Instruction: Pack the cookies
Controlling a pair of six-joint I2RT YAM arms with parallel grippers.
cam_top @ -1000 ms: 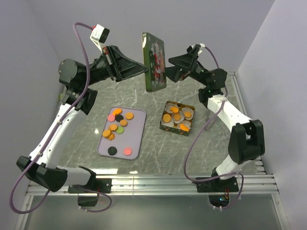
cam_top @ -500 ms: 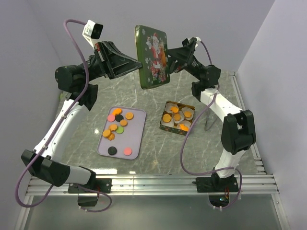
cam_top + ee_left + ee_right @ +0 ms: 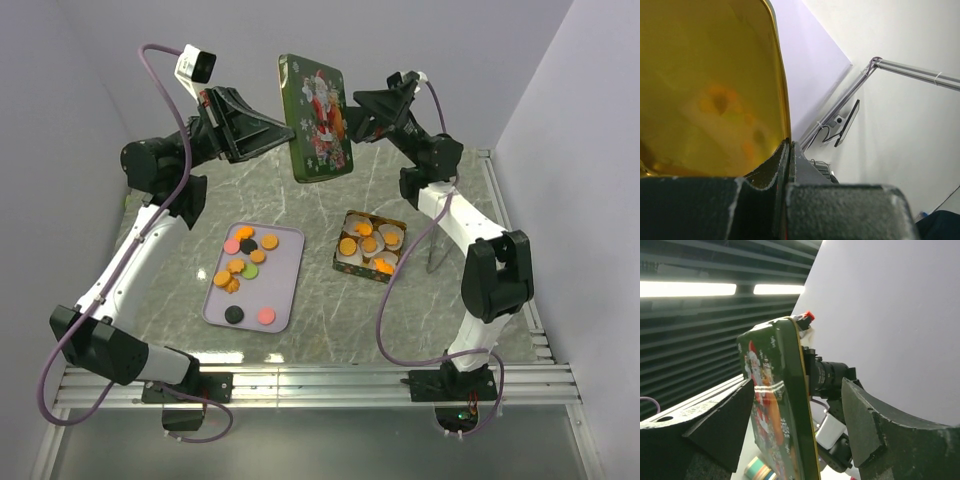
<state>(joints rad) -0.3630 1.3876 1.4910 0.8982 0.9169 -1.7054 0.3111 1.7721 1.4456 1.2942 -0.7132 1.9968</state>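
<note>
A green tin lid with a Santa picture hangs upright high over the table's back. My left gripper is shut on the lid's left edge; the left wrist view shows the lid's golden inside pinched at my left gripper. My right gripper is open and straddles the lid's right edge, with a gap on the far finger's side. Cookies, mostly orange with pink, black and green ones, lie on a lilac tray. More orange cookies sit in white cups in the open tin.
The tray and the tin stand side by side in the middle of the marble table, below the raised lid. Purple walls close in at the back and both sides. A metal rail runs along the near edge by the arm bases.
The left arm has lifted and turned the lid so its Santa face shows more. The right gripper has come up onto the lid's right edge and its jaws have narrowed.
</note>
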